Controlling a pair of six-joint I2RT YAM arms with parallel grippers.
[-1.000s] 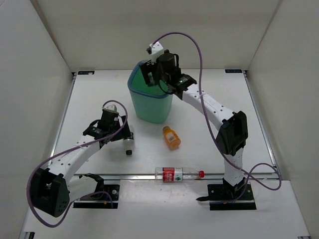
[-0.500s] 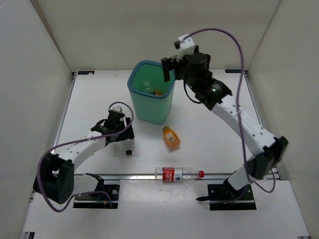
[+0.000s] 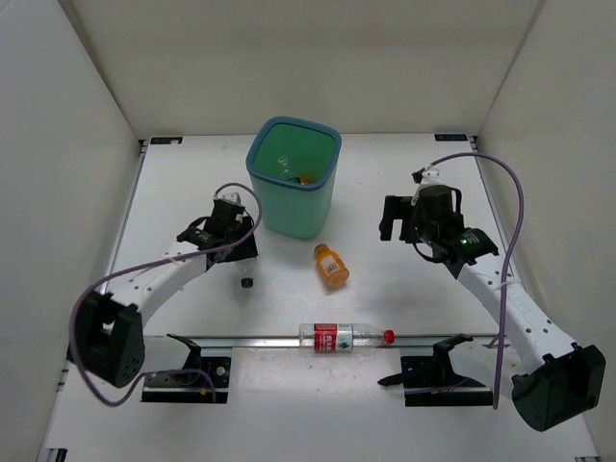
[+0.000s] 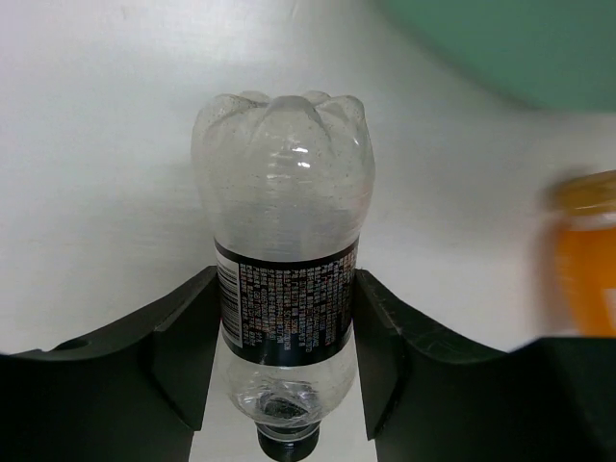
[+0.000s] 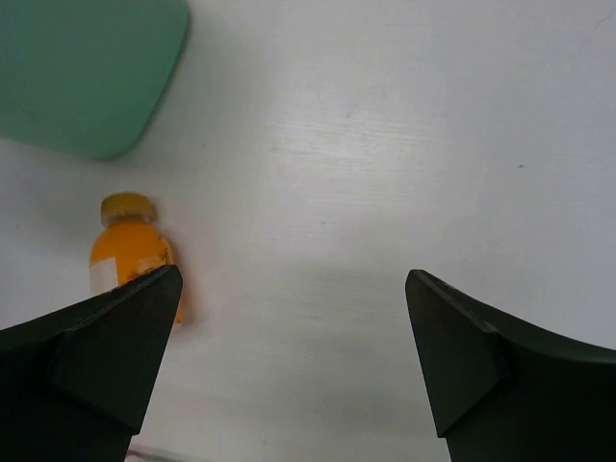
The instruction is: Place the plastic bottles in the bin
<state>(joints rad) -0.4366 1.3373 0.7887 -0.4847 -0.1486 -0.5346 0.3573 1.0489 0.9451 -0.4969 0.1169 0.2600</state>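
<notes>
Inside L claw (image 4: 286, 279): clear bottle (image 4: 282, 183) held tight, base pointing fwd | bin (image 3: 289, 212) near, on its right, L arm nearer | R claw (image 5: 294, 279) wide open, empty

A white surface (image 3: 385, 192) is enclosed by pale walls (image 3: 58, 144) on three sides. A silver rail (image 3: 241, 338) is laid across its near part, and small black brackets (image 3: 166, 141) are fixed at its far corners.

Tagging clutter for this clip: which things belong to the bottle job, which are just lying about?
Job: bin, orange bottle inside it, clear bottle in left gripper, orange bottle on table, red-capped bottle.
Lying about: metal rail, purple cables.
</notes>
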